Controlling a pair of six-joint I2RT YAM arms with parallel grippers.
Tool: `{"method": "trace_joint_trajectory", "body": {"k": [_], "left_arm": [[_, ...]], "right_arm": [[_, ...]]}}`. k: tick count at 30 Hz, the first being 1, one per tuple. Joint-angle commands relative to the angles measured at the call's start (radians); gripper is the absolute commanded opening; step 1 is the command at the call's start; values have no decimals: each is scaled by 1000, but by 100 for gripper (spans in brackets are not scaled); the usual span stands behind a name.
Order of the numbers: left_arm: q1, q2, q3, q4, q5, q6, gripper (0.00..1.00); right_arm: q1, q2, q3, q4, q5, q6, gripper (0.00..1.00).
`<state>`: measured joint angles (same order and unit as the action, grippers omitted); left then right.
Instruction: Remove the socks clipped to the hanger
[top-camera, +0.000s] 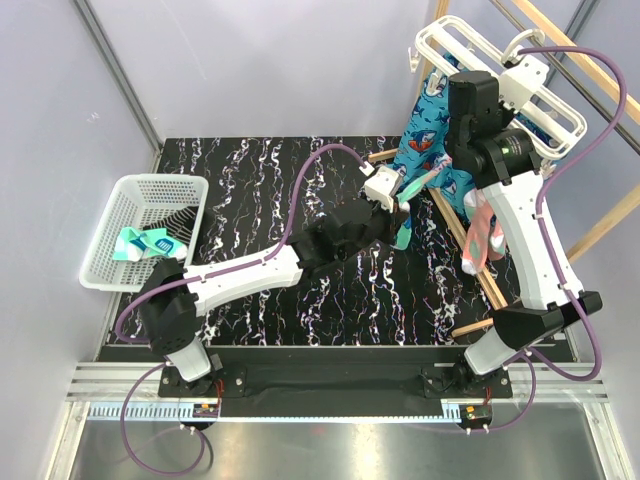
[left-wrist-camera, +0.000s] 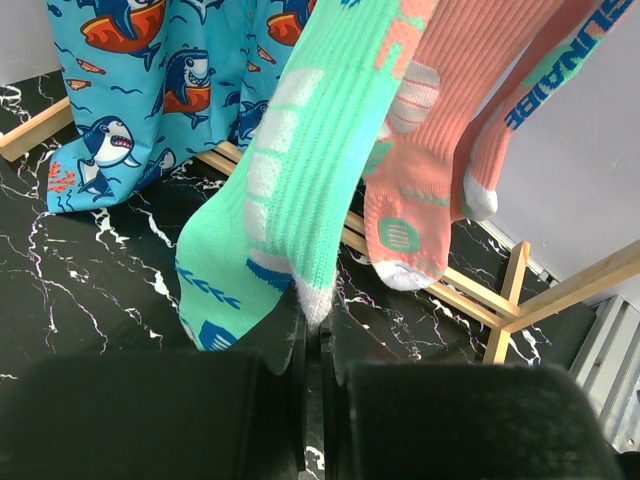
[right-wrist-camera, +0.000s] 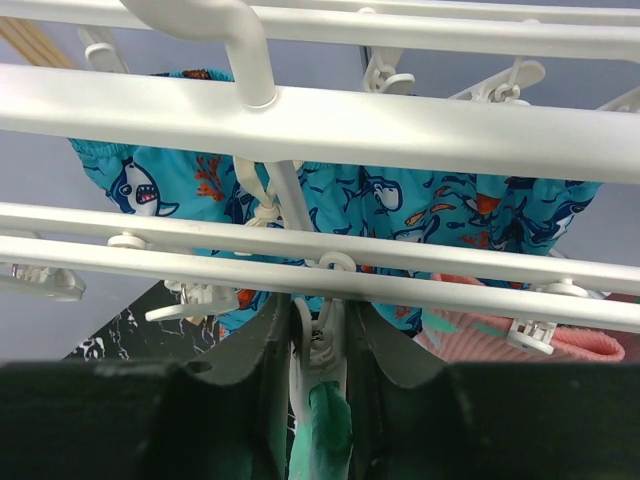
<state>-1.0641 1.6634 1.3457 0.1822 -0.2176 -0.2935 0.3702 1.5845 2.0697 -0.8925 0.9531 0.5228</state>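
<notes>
- My left gripper (left-wrist-camera: 311, 335) was pinching the mint sock (left-wrist-camera: 300, 170) by its white tip.
- My right gripper (right-wrist-camera: 317, 322) squeezed a clip (right-wrist-camera: 321, 348) under the hanger (right-wrist-camera: 400, 125).

This is a robotics lab test cell rather than a home. A black marble-patterned worktop (top-camera: 300, 170) is boxed in by plain pale panels (top-camera: 60, 120), which meet at a metal strut (top-camera: 115, 70) at the far-left corner. A slotted aluminium rail (top-camera: 100, 383) runs along the near edge, where two white-and-black arms (top-camera: 240, 280) trailing purple cables (top-camera: 621, 105) are bolted to a black base plate (top-camera: 330, 378). The only domestic items are a white basket (top-camera: 110, 230) at the left edge and a wooden frame (top-camera: 488, 280) at the right edge, holding a hanger (top-camera: 440, 28) of socks (top-camera: 425, 125) and a blue shark-print garment.
</notes>
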Motion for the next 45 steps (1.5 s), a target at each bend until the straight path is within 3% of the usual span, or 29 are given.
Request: {"method": "trace_joint_trajectory", "body": {"k": [1,2,4,45], "left_arm": [[-7,-53,20,74,0,-7,0],[-5,-54,20,74,0,-6,0],[-5,-56,23,69,-3,-6,0],[-5,-88,-42,60,-48,-26,0]], "right_arm": [[-10,-35,-3,75,35,-18,21],[-10,-37,-2,79,32,-23,11],[-10,-40,-5,83,30,-27,0],[-8,-67,-20,53,-22,-20,0]]}}
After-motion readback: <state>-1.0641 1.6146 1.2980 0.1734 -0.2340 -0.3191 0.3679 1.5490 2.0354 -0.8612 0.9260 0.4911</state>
